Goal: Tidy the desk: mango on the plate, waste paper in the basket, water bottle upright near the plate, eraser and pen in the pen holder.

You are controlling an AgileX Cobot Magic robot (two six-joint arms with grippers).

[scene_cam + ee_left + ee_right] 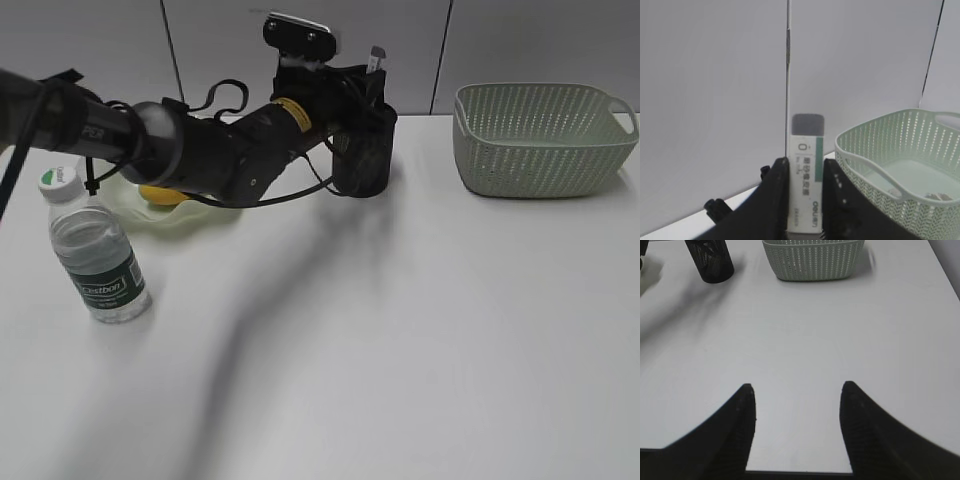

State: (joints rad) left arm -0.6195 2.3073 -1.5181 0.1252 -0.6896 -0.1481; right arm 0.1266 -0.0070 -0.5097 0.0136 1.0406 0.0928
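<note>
My left gripper (805,162) is shut on the eraser (807,145), a dark grey block in a white-and-green sleeve standing upright between the fingers. In the exterior view that gripper (365,88) hovers right over the black mesh pen holder (362,150), with the eraser's (377,57) top poking up. The mango (160,194) lies on the ruffled green plate (190,216), half hidden behind the arm. The water bottle (95,255) stands upright at the front left of the plate. The basket (545,135) sits at the back right. My right gripper (797,386) is open over bare desk (805,340). Black pen ends show in the pen holder, and bits of waste paper in the basket.
The left arm stretches from the left edge across the plate to the pen holder (710,260). The basket (890,165) stands just right of the left gripper. A grey panelled wall rises behind the desk's far edge.
</note>
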